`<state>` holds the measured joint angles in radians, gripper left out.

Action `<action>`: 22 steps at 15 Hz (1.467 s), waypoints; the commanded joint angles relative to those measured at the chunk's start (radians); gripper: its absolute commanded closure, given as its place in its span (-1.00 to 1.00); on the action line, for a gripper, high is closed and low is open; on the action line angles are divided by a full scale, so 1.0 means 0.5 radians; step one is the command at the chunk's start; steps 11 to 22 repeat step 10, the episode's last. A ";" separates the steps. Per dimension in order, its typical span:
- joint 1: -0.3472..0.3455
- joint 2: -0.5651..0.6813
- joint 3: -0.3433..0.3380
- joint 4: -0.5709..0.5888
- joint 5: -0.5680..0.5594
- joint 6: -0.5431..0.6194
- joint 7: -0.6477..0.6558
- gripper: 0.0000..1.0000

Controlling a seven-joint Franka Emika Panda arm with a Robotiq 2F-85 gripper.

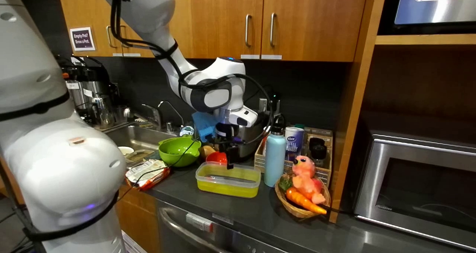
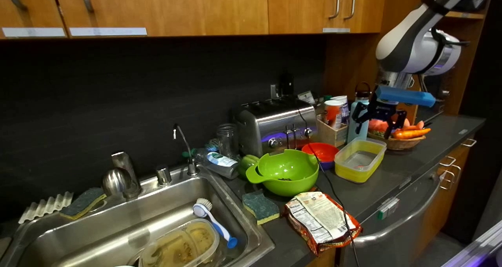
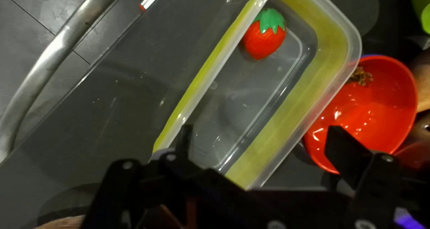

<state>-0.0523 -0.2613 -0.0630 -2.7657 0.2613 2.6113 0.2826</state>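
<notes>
My gripper [image 3: 260, 131] is open with nothing between its fingers. It also shows in both exterior views [image 1: 230, 166] [image 2: 372, 129], pointing down above a clear plastic container with yellow-green sides [image 3: 292, 131] [image 1: 227, 189] [image 2: 353, 173]. In the wrist view one finger overlaps the container's near end and the other overlaps a red bowl [image 3: 376, 111] [image 2: 319, 151] beside it. A red strawberry-like toy with green leaves [image 3: 263, 39] lies inside the container's far end. Whether the fingers touch the rim I cannot tell; they look apart from it.
A light blue bottle [image 1: 274, 160] and a wicker basket [image 1: 297, 210] with a pink toy and carrot stand beside the container. A green bowl [image 2: 288, 180], toaster [image 2: 251, 129], food packet [image 2: 321, 216] and sink [image 2: 255, 227] lie the other way. A thin cable [image 2: 327, 177] crosses the packet.
</notes>
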 commanded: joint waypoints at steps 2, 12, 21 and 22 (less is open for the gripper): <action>0.082 -0.050 0.011 0.029 0.077 -0.178 -0.134 -1.00; 0.069 -0.016 0.024 0.026 0.055 -0.155 -0.124 -1.00; 0.069 -0.016 0.024 0.026 0.055 -0.155 -0.124 -1.00; 0.069 -0.016 0.024 0.026 0.055 -0.155 -0.124 -1.00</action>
